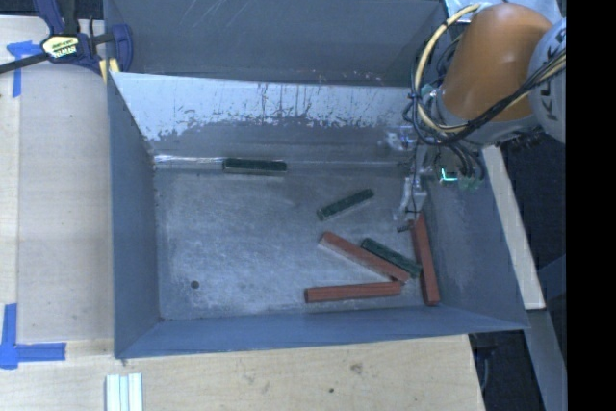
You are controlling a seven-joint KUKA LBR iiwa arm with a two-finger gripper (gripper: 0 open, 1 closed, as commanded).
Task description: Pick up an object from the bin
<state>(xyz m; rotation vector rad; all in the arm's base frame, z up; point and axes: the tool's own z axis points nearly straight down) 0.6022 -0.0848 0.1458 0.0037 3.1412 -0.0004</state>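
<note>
- Lying on the bin floor against the right wall, a reddish-brown bar (426, 269) has its far end just below the gripper (412, 207).
- It looks stiff, light and smooth, so a pinch across its narrow width should suit it.
- Gripper opening: cannot tell.
- A dark green bar (390, 257) and a slanted reddish-brown bar (361, 257) crowd its near end.
- The grey metal bin (241, 250) has a scuffed floor and sloping walls.

Floor speck (194, 284) (perhaps dirt), unidentifiable

Grey bin (130, 207) floor: red-brown sticks (352, 293) clustered front right; dark green stick (255, 166) at back wall; second green stick (345, 203) mid-floor.
</note>
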